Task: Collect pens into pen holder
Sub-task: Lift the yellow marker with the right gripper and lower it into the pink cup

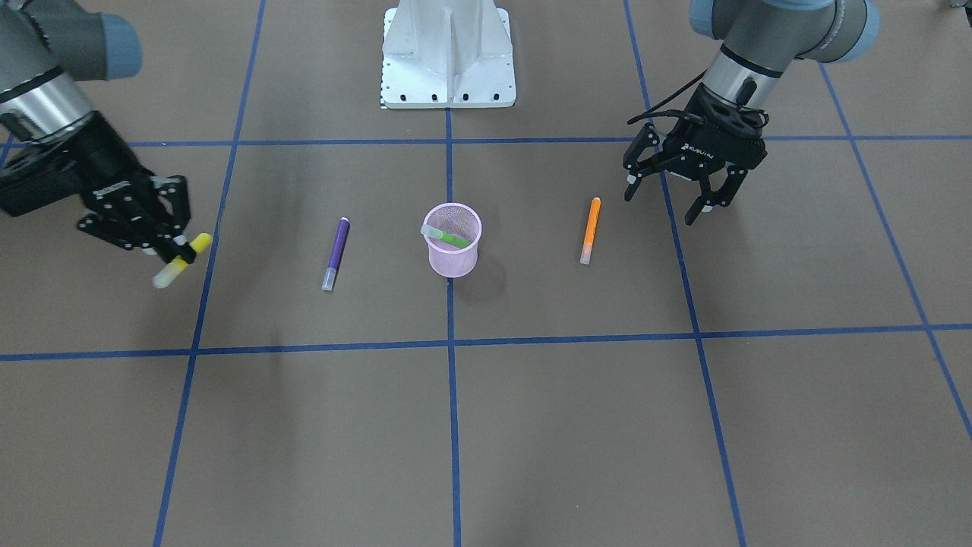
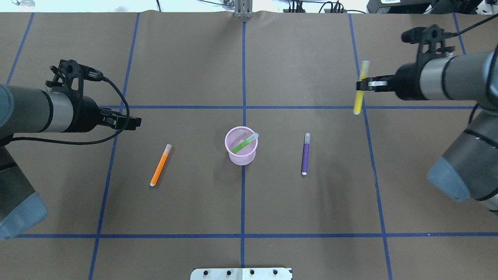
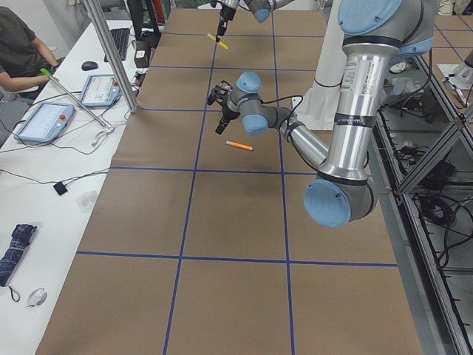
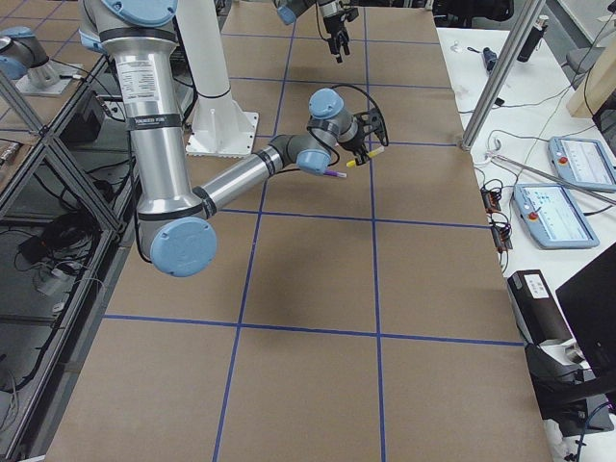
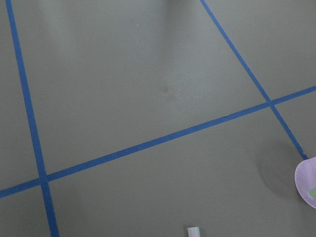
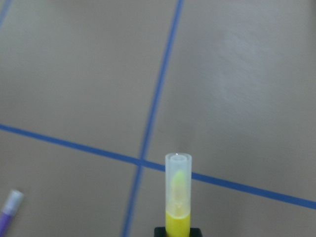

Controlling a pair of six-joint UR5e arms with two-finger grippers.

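The pink mesh pen holder [image 2: 241,149] [image 1: 452,241] stands at the table's centre with a green pen [image 2: 244,143] [image 1: 446,237] leaning inside it. A purple pen [image 2: 305,154] [image 1: 336,254] lies to its right in the overhead view, an orange pen [image 2: 160,165] [image 1: 590,230] to its left. My right gripper [image 2: 362,84] [image 1: 182,251] is shut on a yellow pen [image 2: 360,88] [image 1: 181,260] [image 6: 177,195], held above the table far right of the holder. My left gripper [image 1: 670,196] [image 2: 134,122] hovers open beyond the orange pen, with nothing between its fingers.
The robot's white base [image 1: 448,57] sits at the table's edge behind the holder. Blue tape lines [image 2: 243,202] grid the brown table. A side bench [image 3: 52,126] with control pendants and a seated person [image 3: 18,52] runs along the table's far edge.
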